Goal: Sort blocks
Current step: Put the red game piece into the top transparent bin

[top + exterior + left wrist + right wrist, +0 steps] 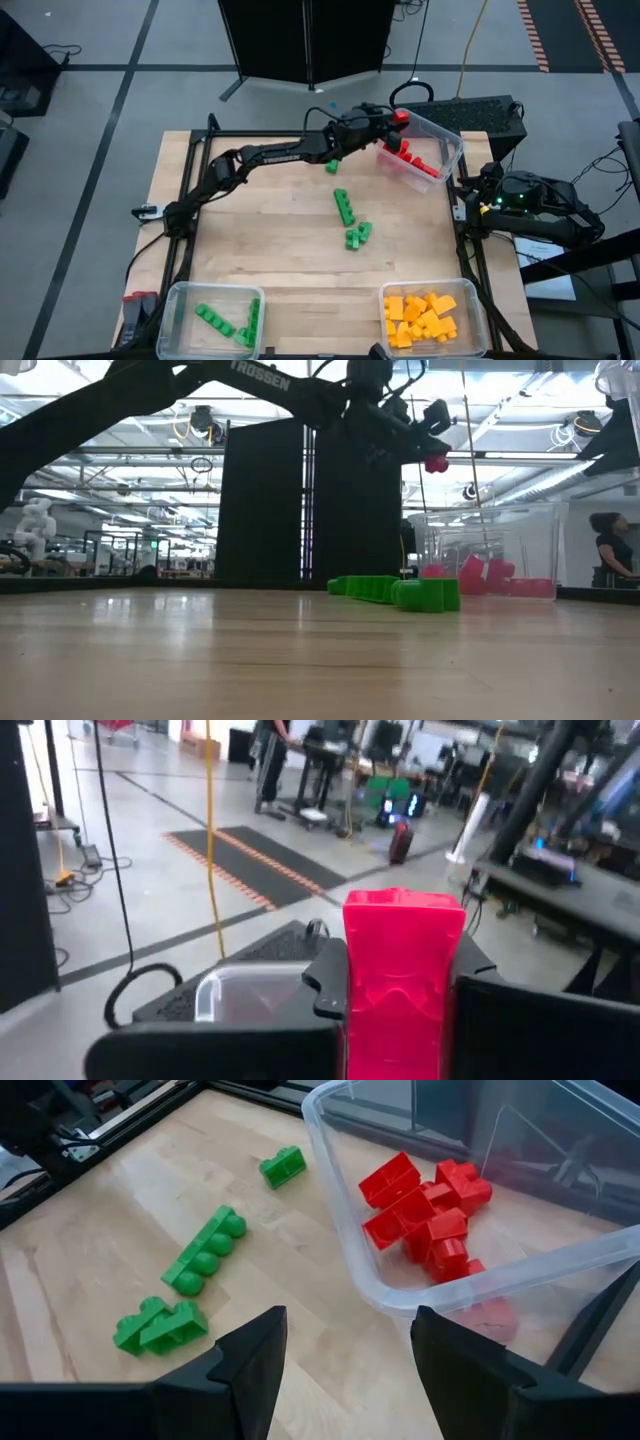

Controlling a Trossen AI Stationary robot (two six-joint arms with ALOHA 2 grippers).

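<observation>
So the left gripper point(397, 117) is clamped on a red block point(401, 116), holding it up in the air right over the red bin point(447, 138) at the table's far right corner. That's the relation that counts: the block sits above the bin's near rim, so I'd guess the drop only needs the fingers to let go, maybe after a nudge further over the bin. In the left wrist view the block point(403, 980) stands upright between the fingers, long axis pointing up.

The right gripper point(345, 1350) waits off the table's right edge, fingers apart, nothing in them. It looks at the red bin and the loose greens point(349, 218), which lie mid-table, well apart from the left gripper.

Bins:
- red bin: a pile of red blocks
- green bin point(177, 293), near left corner: a few green ones
- yellow bin point(386, 294), near right corner: a heap of yellow-orange ones

One more green block point(331, 166) lies just beside the left arm.
</observation>
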